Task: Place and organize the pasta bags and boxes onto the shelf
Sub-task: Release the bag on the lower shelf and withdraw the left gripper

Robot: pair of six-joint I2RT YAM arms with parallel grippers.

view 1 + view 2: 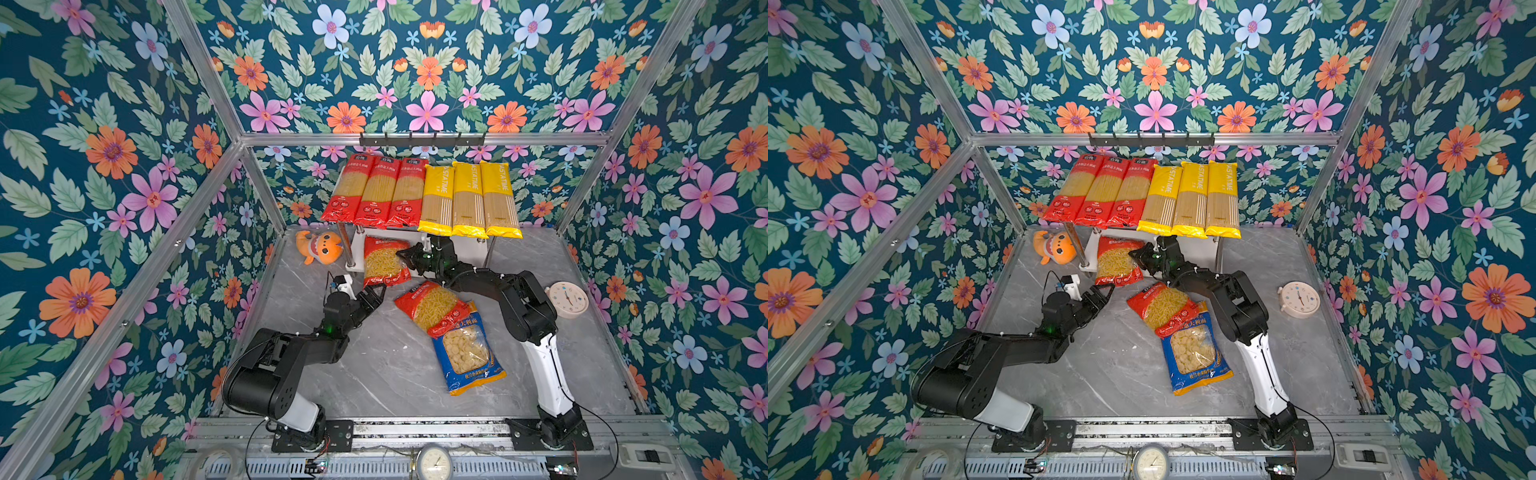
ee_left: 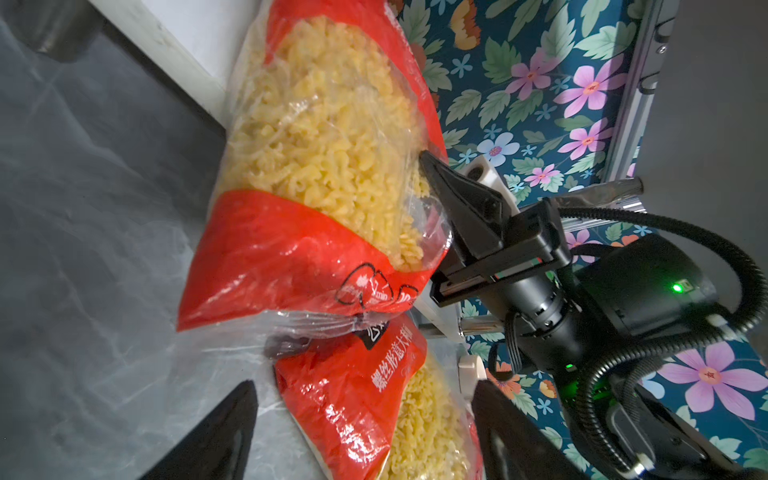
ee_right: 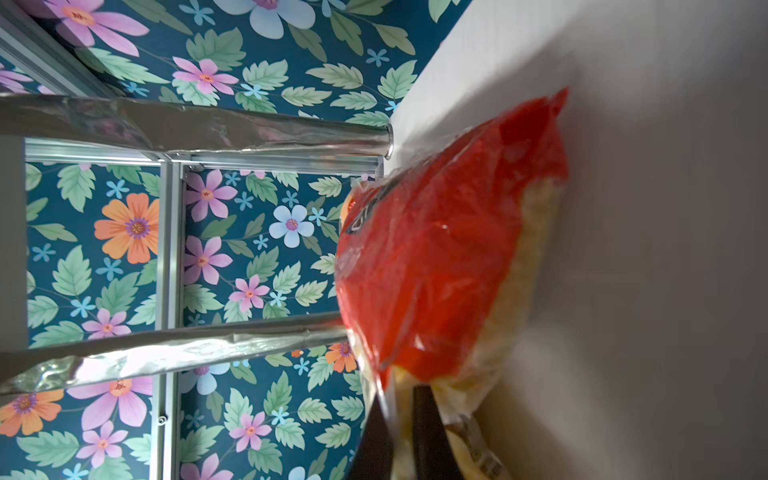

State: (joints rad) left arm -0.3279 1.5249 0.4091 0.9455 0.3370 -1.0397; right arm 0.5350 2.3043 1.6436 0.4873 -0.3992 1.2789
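In front of the shelf [image 1: 471,249], the blue-and-yellow bag [image 1: 467,353] and a second red bag [image 1: 430,307] lie overlapped on the table, not yet shelved. Your risk sits further in. The red short-pasta bag [image 1: 384,262] lies only partly on the shelf's lower board, with its near end hanging off the front edge. It could slide back out if you let it go, and a pinch on thin film alone may slip or tear.

Your left gripper [image 1: 376,293] stands wide apart and empty, just in front of that overhanging end. Your right gripper [image 1: 402,254], under the shelf's top tier, is closed, apparently on the bag's side film. Above it, six spaghetti packs [image 1: 409,191] fill the top tier.
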